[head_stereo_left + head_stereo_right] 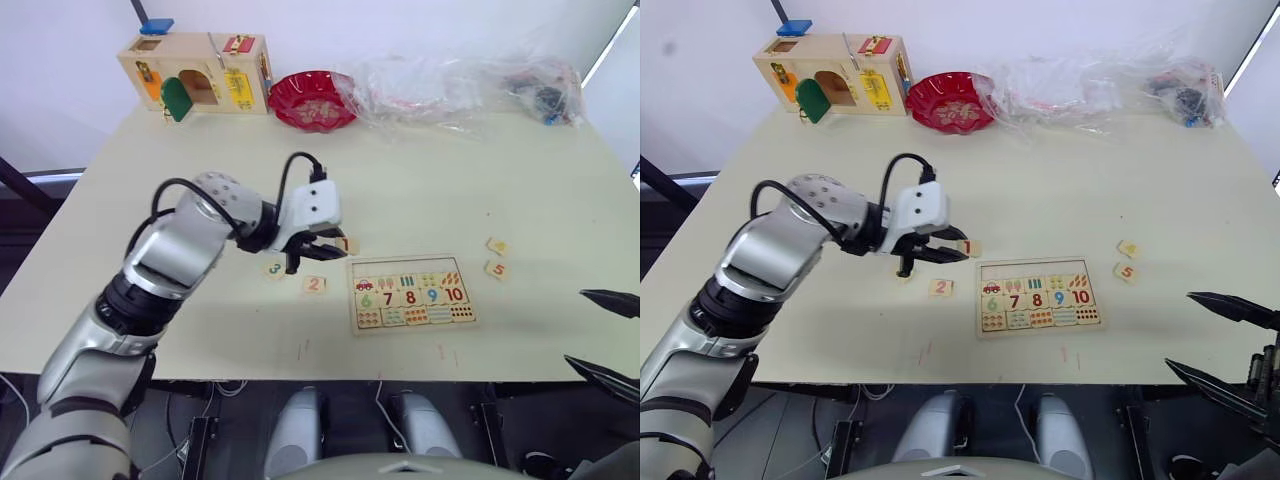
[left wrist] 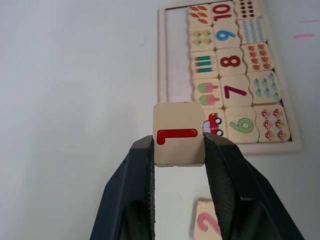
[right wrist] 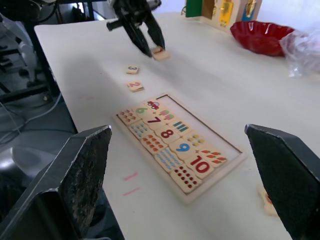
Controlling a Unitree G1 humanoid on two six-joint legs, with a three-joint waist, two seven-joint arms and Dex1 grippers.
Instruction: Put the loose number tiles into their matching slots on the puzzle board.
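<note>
While the left gripper [image 2: 179,150] pinches the 1 tile [image 2: 178,134] between its two black fingers, that tile sits mid-frame in the head views, just left of the puzzle board [image 1: 410,292], close to its upper-left corner. Board's top row of slots [image 2: 176,55] lies bare; 6 to 10 are seated below it. Left of the board, the 2 tile [image 1: 314,284] and 3 tile [image 1: 274,268] lie on the table [image 1: 420,190]. Off the board's upper right, the 5 tile [image 1: 496,269] and another tile [image 1: 497,246], digit unreadable. Right gripper [image 1: 1230,345], lower right, fingers spread wide, holding nothing
</note>
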